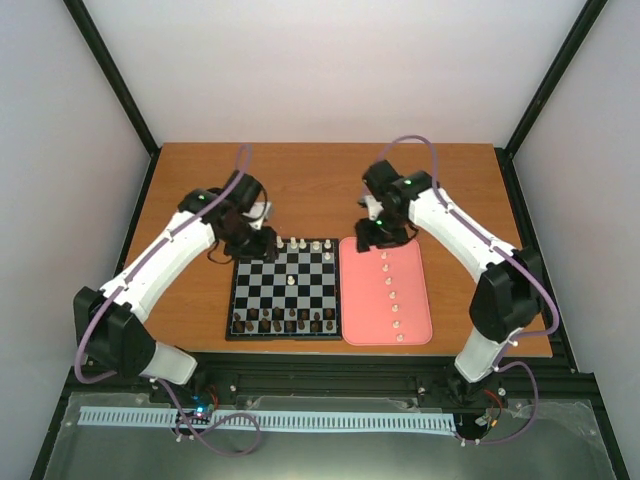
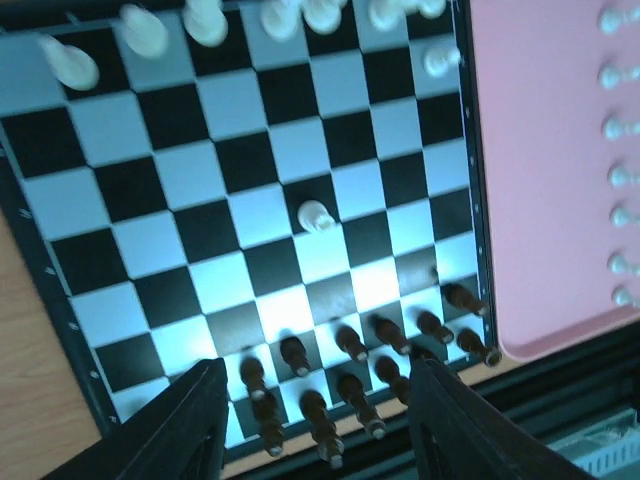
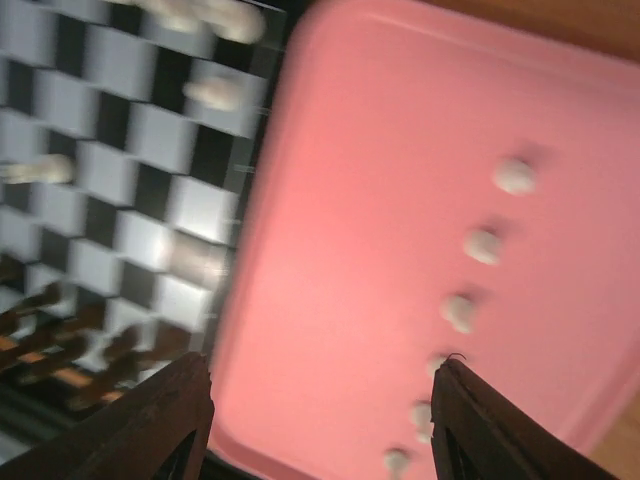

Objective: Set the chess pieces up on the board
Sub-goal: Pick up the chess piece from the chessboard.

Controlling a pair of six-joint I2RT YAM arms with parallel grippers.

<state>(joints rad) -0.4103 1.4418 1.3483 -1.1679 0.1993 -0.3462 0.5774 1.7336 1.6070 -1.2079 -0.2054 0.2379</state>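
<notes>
**Both pincers released, nothing in either**

The left pincer [image 2: 320,372] hangs above the board [image 1: 262,291] with its jaws partly apart, gripping nothing and touching nothing. In its wrist view the dark pieces [image 2: 300,355] show through the gap between its fingers [image 2: 190,425]. Ahead of the tips a lone white piece [image 2: 316,216] stands mid-board. Further ahead again, a line of chess pieces [image 2: 205,22] runs along the board's edge.

The right pincer [image 3: 320,378] hangs over the pink tray [image 3: 340,250], jaws spread wide and empty. More chess pieces lie in a row on the tray, toward the finger [image 3: 490,430] on the right of its wrist view. The closest one shows just at that finger's tip, and the blur hides whether they touch. The board lies off to the other finger's side.
</notes>
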